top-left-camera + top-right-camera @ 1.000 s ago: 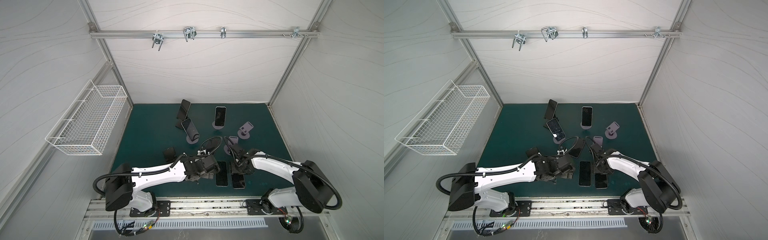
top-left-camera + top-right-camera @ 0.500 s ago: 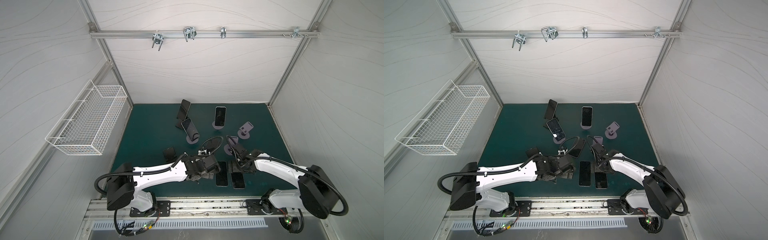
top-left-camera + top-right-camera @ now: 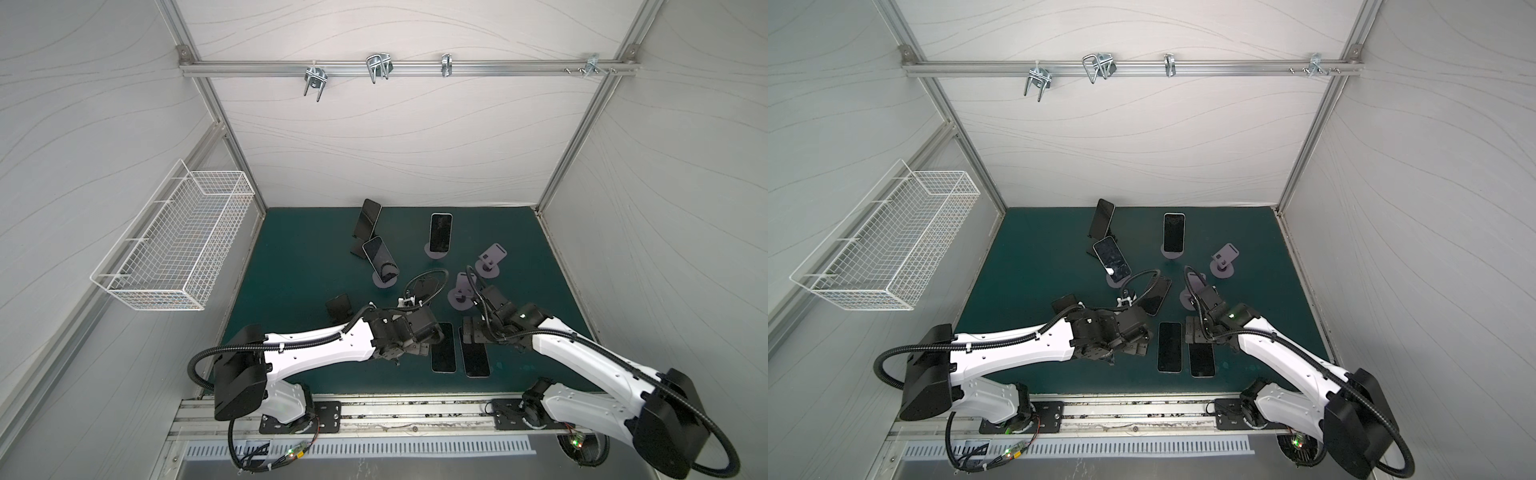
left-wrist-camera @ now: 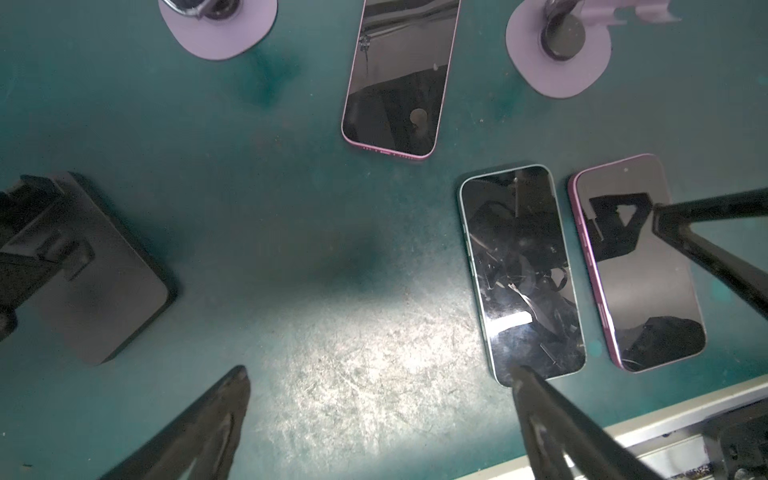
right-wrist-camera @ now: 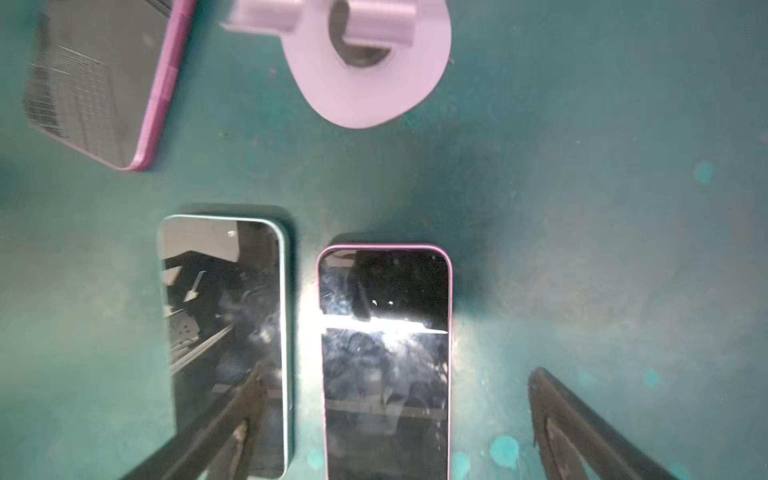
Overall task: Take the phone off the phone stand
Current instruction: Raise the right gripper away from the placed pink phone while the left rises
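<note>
Three phones stand on stands at the back: one on a black stand (image 3: 366, 219), two on purple stands (image 3: 380, 259) (image 3: 440, 232). A pink-edged phone (image 5: 384, 353) lies flat on the green mat between the spread fingers of my right gripper (image 5: 397, 374), which is open and touches nothing. Beside it lies a green-edged phone (image 4: 519, 270). My left gripper (image 4: 380, 374) is open over bare mat, one fingertip (image 4: 519, 374) over that phone's corner. In both top views the grippers (image 3: 420, 347) (image 3: 471, 331) hang low near the front.
A third flat pink phone (image 4: 399, 79) lies farther back. Empty purple stands (image 3: 490, 259) (image 3: 459, 293) and an empty black stand (image 3: 338, 305) sit mid-mat. A wire basket (image 3: 178, 241) hangs on the left wall. The metal rail (image 3: 374, 409) runs along the front edge.
The pink-edged phone still lies flat on the mat, where it was; my right arm has drawn back a little. The left arm has hardly moved.
</note>
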Robot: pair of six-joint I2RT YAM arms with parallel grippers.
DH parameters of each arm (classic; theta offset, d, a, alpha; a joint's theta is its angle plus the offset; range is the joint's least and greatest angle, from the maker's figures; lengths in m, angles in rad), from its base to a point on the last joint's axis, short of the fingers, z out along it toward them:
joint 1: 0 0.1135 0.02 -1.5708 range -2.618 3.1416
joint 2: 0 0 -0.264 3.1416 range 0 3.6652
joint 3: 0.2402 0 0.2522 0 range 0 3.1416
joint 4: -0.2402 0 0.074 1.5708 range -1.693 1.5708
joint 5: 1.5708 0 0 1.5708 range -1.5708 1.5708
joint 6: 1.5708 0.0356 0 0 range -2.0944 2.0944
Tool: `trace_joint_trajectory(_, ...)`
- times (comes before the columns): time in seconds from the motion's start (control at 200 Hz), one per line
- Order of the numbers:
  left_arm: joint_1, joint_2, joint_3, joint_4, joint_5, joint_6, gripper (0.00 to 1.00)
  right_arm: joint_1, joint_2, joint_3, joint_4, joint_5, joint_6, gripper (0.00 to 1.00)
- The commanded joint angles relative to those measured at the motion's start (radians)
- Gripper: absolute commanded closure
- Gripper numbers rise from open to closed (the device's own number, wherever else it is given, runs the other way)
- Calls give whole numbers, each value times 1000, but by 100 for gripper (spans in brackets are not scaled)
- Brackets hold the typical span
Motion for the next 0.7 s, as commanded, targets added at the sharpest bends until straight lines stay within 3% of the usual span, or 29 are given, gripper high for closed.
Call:
trace_joint_trajectory(0.0, -4, -24, 53, -31, -53, 5, 1, 15, -69, 47, -86, 4, -8, 1)
trace_joint_trajectory(0.415, 4, -193, 35, -124, -200, -2, 1, 35, -224, 126, -200, 21, -5, 3)
trace_joint_trajectory(0.695, 89, -287, 39, -130, -219, 24, 1, 42, -229, 181, -223, 12, 0, 3)
